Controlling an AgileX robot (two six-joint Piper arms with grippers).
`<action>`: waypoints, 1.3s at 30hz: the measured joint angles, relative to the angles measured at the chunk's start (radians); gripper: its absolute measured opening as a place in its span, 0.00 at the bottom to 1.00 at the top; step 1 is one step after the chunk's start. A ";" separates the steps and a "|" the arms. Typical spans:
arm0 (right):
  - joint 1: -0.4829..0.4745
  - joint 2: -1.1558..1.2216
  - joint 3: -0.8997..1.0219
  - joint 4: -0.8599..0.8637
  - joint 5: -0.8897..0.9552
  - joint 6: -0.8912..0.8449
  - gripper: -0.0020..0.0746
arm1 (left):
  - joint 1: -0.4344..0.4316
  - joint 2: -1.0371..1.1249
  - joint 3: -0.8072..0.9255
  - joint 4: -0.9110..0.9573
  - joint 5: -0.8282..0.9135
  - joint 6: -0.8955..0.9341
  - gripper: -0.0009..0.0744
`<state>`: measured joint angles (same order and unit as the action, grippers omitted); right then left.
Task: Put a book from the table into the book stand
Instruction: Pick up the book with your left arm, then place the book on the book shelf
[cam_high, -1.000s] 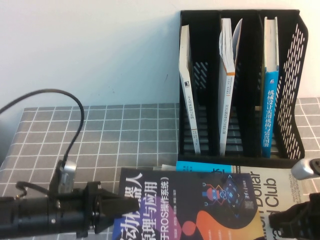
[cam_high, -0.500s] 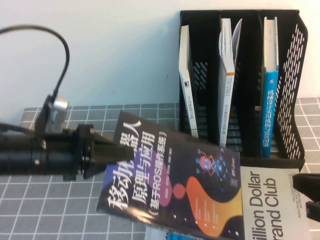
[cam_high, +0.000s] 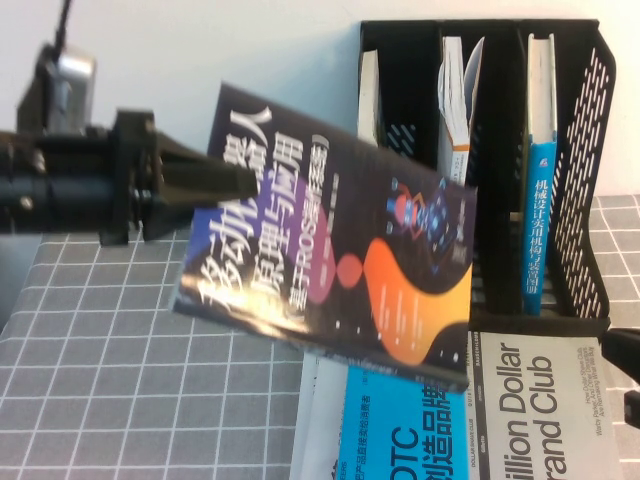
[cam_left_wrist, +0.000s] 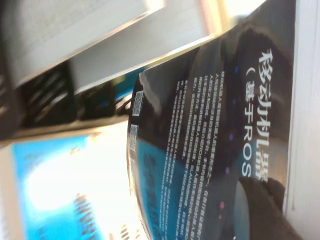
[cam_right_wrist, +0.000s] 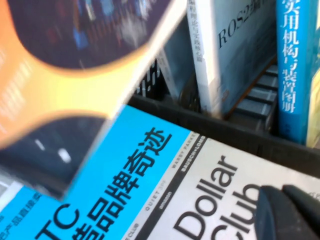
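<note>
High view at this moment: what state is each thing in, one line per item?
the book: lifted off the table, tilted, held at its left edge.
left gripper: fingers shut on the book, raised left of the book stand.
right gripper: low at the table's right edge, over the cyan and white book.
the book stand: upright, one book in each slot.
cyan and white book: lying flat on the table.

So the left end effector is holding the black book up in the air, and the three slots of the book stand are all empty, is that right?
Not quite. The left end effector does hold the black book in the air, but the book stand is not empty: the high view shows a book standing in each slot. The right end effector sits low by the Dollar Brand Club book.
</note>
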<state>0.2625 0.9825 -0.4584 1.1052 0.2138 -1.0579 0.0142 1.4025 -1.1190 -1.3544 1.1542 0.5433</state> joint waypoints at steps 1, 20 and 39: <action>0.000 0.000 0.002 0.000 -0.005 -0.002 0.02 | 0.000 -0.011 -0.025 0.004 0.006 -0.013 0.17; 0.000 0.000 0.002 0.000 -0.013 -0.012 0.02 | 0.000 -0.039 -0.495 0.148 -0.109 -0.244 0.17; 0.000 0.000 0.002 -0.007 0.068 -0.012 0.02 | -0.015 0.046 -0.506 0.152 -0.325 -0.337 0.17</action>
<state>0.2625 0.9825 -0.4567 1.0984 0.2818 -1.0698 -0.0005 1.4488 -1.6254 -1.2023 0.8292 0.2059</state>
